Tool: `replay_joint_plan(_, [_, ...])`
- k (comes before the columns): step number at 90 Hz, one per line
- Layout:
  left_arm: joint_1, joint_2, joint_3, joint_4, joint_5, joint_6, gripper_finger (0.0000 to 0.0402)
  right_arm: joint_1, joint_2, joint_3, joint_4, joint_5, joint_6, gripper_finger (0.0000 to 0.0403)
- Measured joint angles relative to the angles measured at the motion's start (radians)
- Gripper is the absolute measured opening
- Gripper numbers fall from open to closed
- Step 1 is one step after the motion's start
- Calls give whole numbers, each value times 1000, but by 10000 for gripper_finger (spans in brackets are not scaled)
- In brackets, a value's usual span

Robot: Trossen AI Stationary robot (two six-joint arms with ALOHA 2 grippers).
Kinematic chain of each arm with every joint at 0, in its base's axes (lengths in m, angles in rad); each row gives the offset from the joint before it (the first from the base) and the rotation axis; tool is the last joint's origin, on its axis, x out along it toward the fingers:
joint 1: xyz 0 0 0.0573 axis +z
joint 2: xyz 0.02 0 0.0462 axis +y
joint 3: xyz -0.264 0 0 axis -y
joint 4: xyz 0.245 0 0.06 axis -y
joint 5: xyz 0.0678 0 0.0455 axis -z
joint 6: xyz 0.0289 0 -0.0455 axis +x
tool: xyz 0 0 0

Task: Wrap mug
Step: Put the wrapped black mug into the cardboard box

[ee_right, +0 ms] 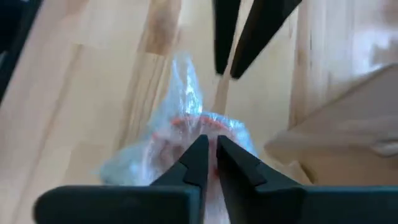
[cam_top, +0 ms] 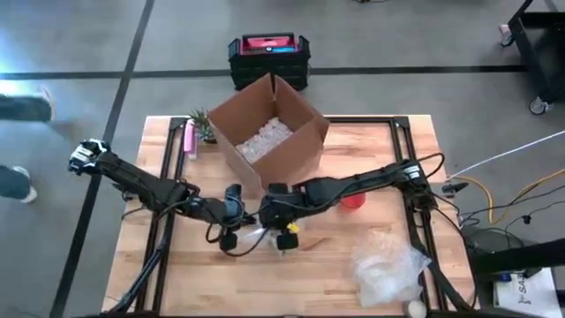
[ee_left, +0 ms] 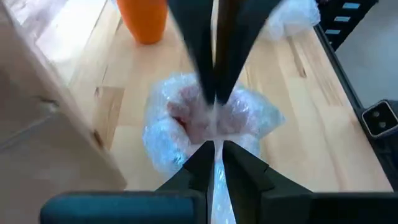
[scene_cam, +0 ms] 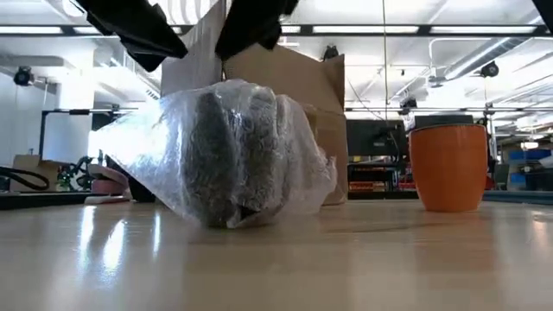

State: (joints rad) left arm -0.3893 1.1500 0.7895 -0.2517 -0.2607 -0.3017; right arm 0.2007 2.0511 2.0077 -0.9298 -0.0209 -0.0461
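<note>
Pinching bubble wrap (ee_left: 186,118) with both nearly closed grippers, left gripper (ee_left: 214,149), right gripper (ee_right: 210,146); pull evenly, keep mug (ee_right: 199,127) covered.

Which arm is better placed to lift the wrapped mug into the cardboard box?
Probably the right: its pincer pinches the bubble wrap bundle and its arm already lies beside the cardboard box. The left pincer grips it too, from the farther side.

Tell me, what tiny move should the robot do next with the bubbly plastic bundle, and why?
Probably both arms should pull the clear bubble wrap gently tighter around the mug inside. The left gripper and right gripper each pinch the wrap with their fingers nearly closed, from opposite sides. In the low view the wrapped bundle sits on the wooden table looking puffy and loose.
</note>
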Motion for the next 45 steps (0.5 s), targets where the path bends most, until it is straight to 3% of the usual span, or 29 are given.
replay_joint_plan(13, [0,-12,0,-19,17,-25,20,30,-1,16,-24,-111,-50,108])
replay_joint_plan(28, [-5,-3,0,-37,18,-47,20,62,15,-53,-50,14,-140,191])
replay_joint_plan(45, [-10,12,-1,-35,18,-57,20,63,52,-125,-15,21,-163,239])
